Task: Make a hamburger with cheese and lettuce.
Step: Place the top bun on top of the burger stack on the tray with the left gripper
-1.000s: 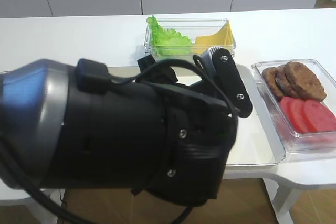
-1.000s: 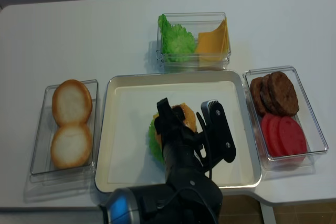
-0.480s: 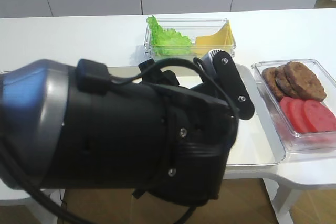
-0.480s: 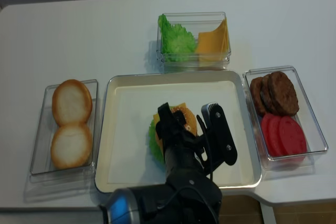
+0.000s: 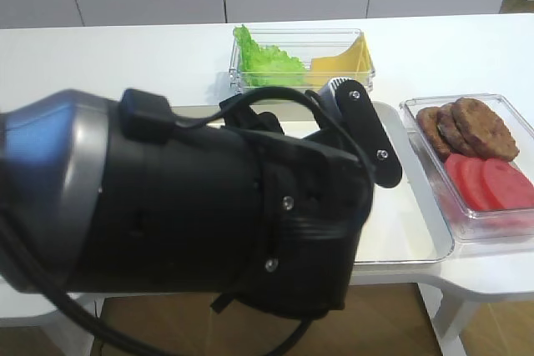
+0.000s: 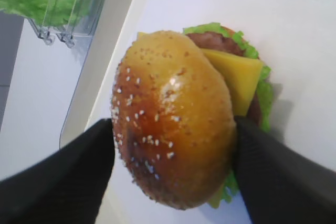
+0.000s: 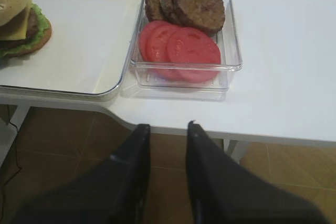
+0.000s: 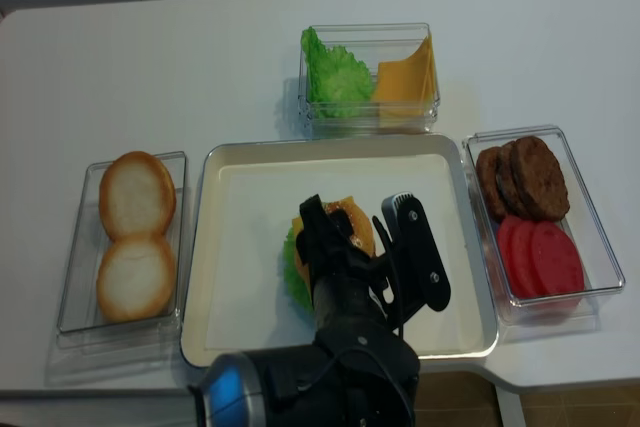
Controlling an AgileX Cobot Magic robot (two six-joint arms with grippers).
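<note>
The hamburger (image 6: pixel 173 119) sits on the metal tray (image 8: pixel 240 197); it also shows in the realsense view (image 8: pixel 345 219) and the right wrist view (image 7: pixel 16 19). Its sesame bun top lies over the square yellow cheese (image 6: pixel 239 80), the brown patty (image 6: pixel 212 40) and the ruffled lettuce (image 6: pixel 265 95). My left gripper (image 6: pixel 173 129) has a black finger pressed on each side of the bun top, from above (image 8: pixel 358 232). My right gripper (image 7: pixel 167 127) is empty, its jaws a little apart, out past the table's front edge.
A clear box with two pale bun halves (image 8: pixel 135 237) stands left of the tray. A box of lettuce clump and cheese slices (image 8: pixel 370 77) is behind it. A box of patties and tomato slices (image 8: pixel 530 217) is on the right. My left arm fills much of the other high view (image 5: pixel 209 231).
My left gripper stays over the hamburger and only wobbles slightly. The bun top remains between its fingers.
</note>
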